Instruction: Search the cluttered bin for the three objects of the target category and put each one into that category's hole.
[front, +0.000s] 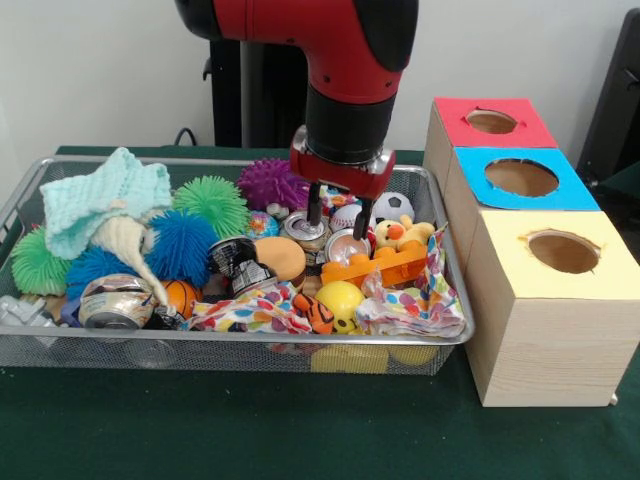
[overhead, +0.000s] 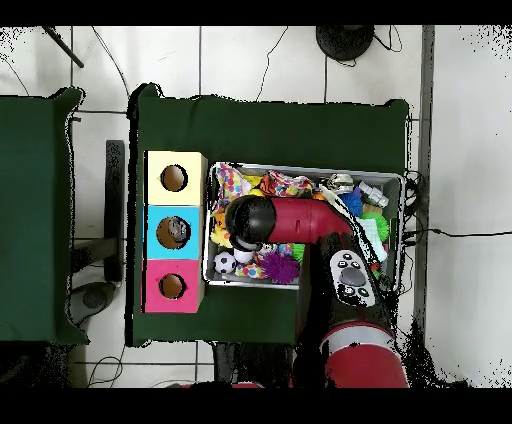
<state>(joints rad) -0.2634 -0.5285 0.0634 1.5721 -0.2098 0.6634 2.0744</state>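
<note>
The wire mesh bin is full of toys. My gripper hangs open in its right half, fingers apart. An upright can with a pinkish top sits just below, between the fingertips. A second upright can stands just left of it. A can lies on its side at the bin's front left. A black-printed can lies in the middle. The blue-topped hole is in the middle box to the right. In the overhead view the arm hides the gripper over the bin, beside the blue hole.
Red-topped hole and yellow-topped hole flank the blue one. Spiky puff balls, a mint knitted cloth, a soccer ball, a duck toy, an orange brick and dotted fabric crowd the cans.
</note>
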